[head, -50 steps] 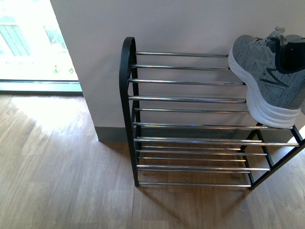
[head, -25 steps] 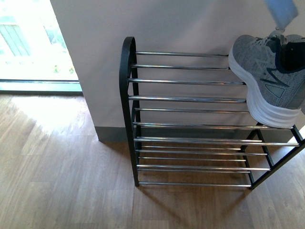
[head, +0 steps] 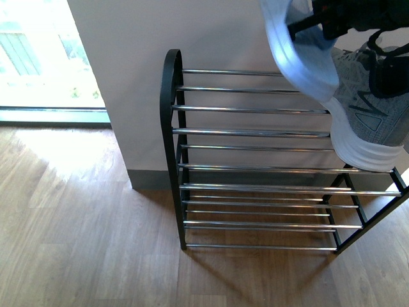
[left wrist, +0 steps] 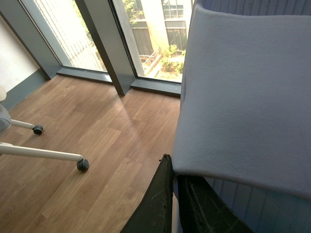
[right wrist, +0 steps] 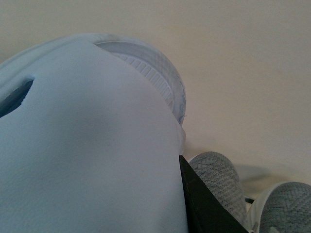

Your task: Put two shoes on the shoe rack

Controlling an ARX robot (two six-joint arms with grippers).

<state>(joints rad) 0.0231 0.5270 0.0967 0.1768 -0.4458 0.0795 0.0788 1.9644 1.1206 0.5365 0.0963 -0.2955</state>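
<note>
The shoe rack (head: pixel 255 132), black-framed with chrome rods, stands against the wall. One grey sneaker (head: pixel 374 115) rests on its top tier at the right end. My right gripper (head: pixel 317 24) is shut on a pale-blue slide (head: pixel 299 54), which hangs tilted above the top rods and overlaps the sneaker's toe. The right wrist view shows this slide (right wrist: pixel 87 145) close up, one dark finger (right wrist: pixel 199 204) against it, and grey sneakers (right wrist: pixel 216 179) beyond. My left gripper (left wrist: pixel 172 167) is shut on another pale-blue slide (left wrist: pixel 243 97) above bare wood floor; it does not show in the front view.
The rack's left part and lower tiers (head: pixel 255 204) hold nothing. A white wall (head: pixel 223 32) stands behind it and a bright window (head: pixel 38 57) is at the left. A white chair base with casters (left wrist: pixel 82 164) stands on the wood floor near tall windows.
The pale-blue slide and my right gripper came down from the top right edge of the front view and now cover the sneaker's toe. Rack and sneaker have not moved.
</note>
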